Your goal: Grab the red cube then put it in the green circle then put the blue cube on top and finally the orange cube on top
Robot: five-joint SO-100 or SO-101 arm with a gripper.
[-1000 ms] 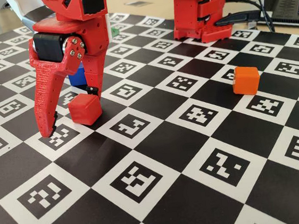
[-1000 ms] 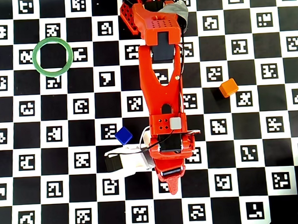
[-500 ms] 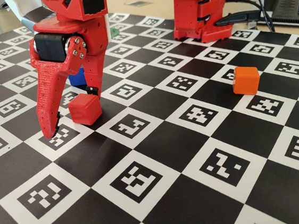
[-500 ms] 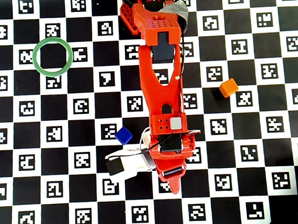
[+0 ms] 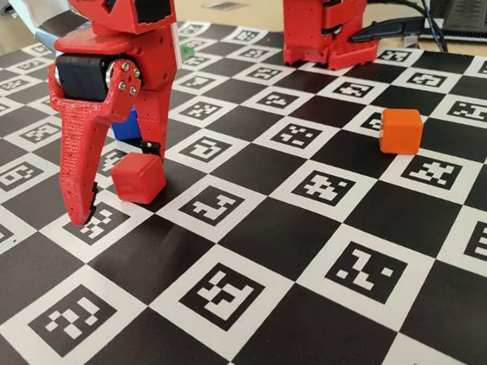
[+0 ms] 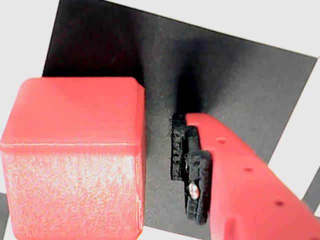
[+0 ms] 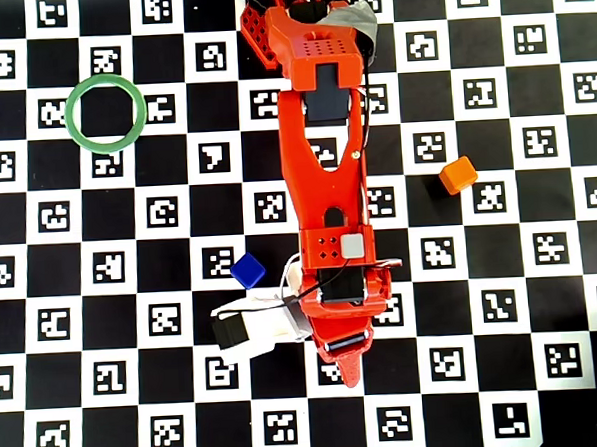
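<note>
Lighting was bright and even in all three views. In the wrist view the white squares blew out to glare, and the red cube [image 6: 75,160] showed a washed, shiny face; a soft dark shadow lay on the board [image 6: 240,75] beyond the gripper's finger [image 6: 240,180]. The fixed view was sharp near the gripper [image 5: 113,183], softer behind it. The overhead view stayed crisp.

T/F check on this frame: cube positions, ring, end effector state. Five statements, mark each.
1. The red cube sits on the board between the open fingers of the end effector. True.
2. The green circle holds a cube. False: its centre is empty.
3. The orange cube stands alone, away from the arm. True.
4. The blue cube is stacked on the red cube. False: it rests on the board beside the arm.
5. The red cube is lifted. False: it is on the board.
</note>
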